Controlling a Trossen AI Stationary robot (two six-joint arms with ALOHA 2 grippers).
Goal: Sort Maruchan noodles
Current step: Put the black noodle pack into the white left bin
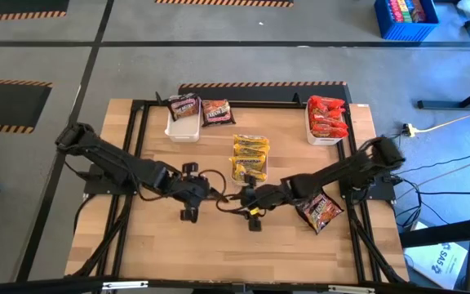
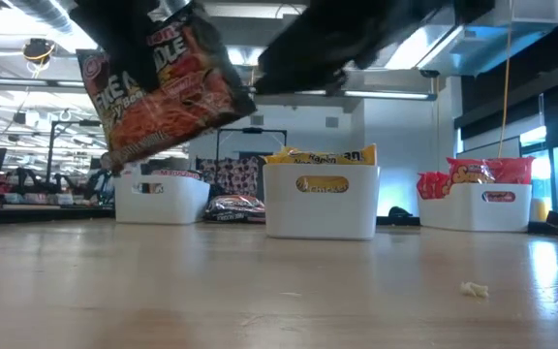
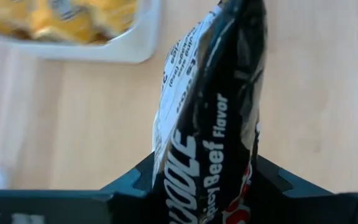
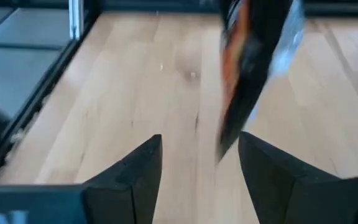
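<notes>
The left gripper [image 3: 197, 186] squeezes a dark noodle packet [image 3: 213, 118] on its edge, up off the desk [image 1: 219, 245], likely so it can be carried to a tray. The packet sticks out between the two fingers near the desk's middle. The right gripper [image 4: 197, 168] hangs just beside it with fingers apart and nothing in them. Yellow packets [image 1: 250, 155] sit in the middle tray, red packets [image 1: 327, 116] in the tray at the far right corner. Another dark packet [image 1: 318, 211] lies near the right edge.
</notes>
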